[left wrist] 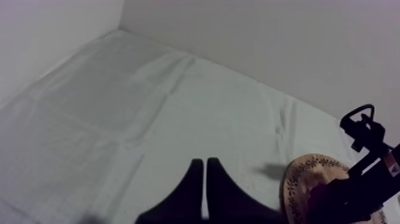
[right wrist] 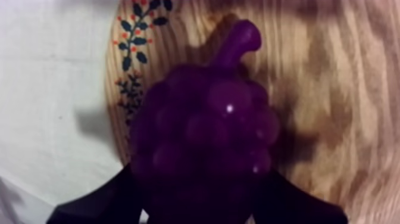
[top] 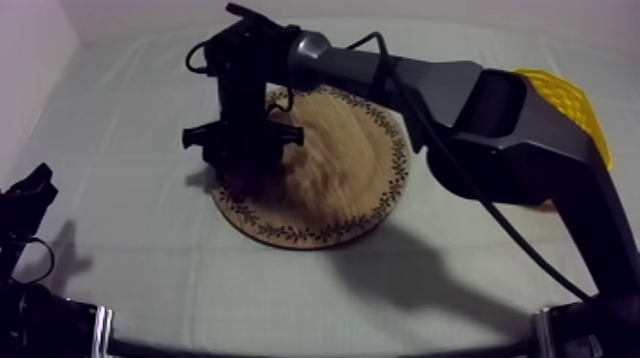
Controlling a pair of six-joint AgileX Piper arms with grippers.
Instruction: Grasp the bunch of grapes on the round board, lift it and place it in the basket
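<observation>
Right gripper (right wrist: 199,177) clamps the glossy purple bunch of grapes (right wrist: 205,125), stubby-stemmed, over the wooden board (right wrist: 333,89); left gripper (left wrist: 205,164) closed.

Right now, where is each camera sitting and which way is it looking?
Top view: up high, looking down at a slant on the board; right gripper at the board, left gripper resting low.
Left wrist view: on the left arm, looking over the cloth to the wall; own fingers lie together.
Right wrist view: on the right arm, looking down at the grapes; own fingers closed round them.
Shared: all three show the board.
</observation>
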